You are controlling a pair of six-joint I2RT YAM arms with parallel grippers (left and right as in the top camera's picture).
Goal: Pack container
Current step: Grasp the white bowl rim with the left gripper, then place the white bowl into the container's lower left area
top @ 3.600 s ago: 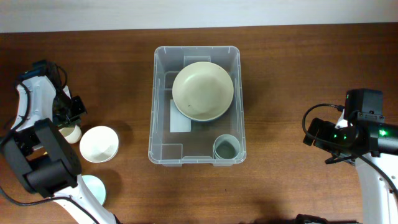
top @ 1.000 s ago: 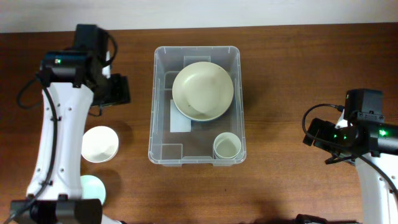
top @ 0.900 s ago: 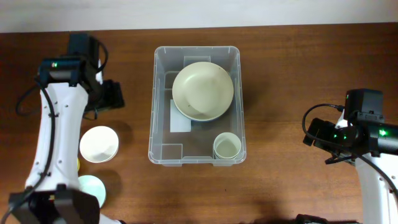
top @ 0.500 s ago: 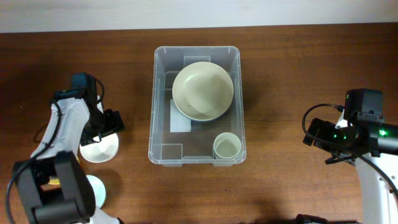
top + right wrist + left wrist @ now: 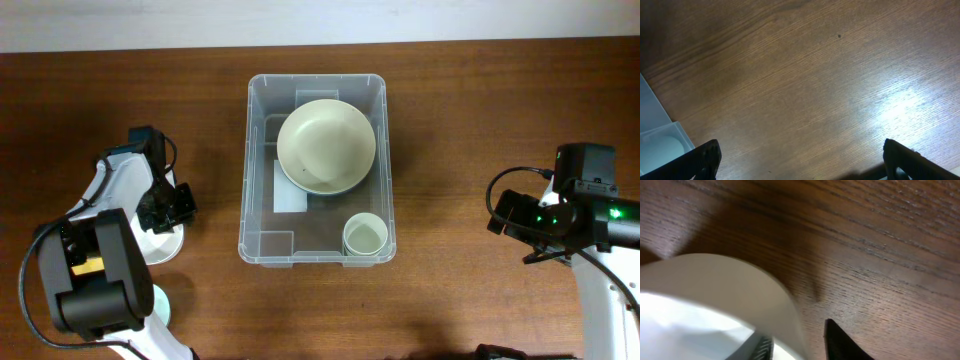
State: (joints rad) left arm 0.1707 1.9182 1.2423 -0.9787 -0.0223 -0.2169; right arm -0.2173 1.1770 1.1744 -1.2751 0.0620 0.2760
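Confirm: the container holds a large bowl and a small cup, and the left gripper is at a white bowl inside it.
One error: the white bowl at the left gripper stands on the table, left of the container, not inside it. The overhead view shows this.

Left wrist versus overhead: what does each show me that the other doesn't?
Only the left wrist: the left gripper straddling the white bowl at its rim, one finger inside and the outer finger a sliver off the wall. Whether it grips is unclear. Only the overhead: the container holding a large bowl and a cup, a pale blue bowl by the left arm's base, and the right arm. Both: the white bowl, left gripper and table.
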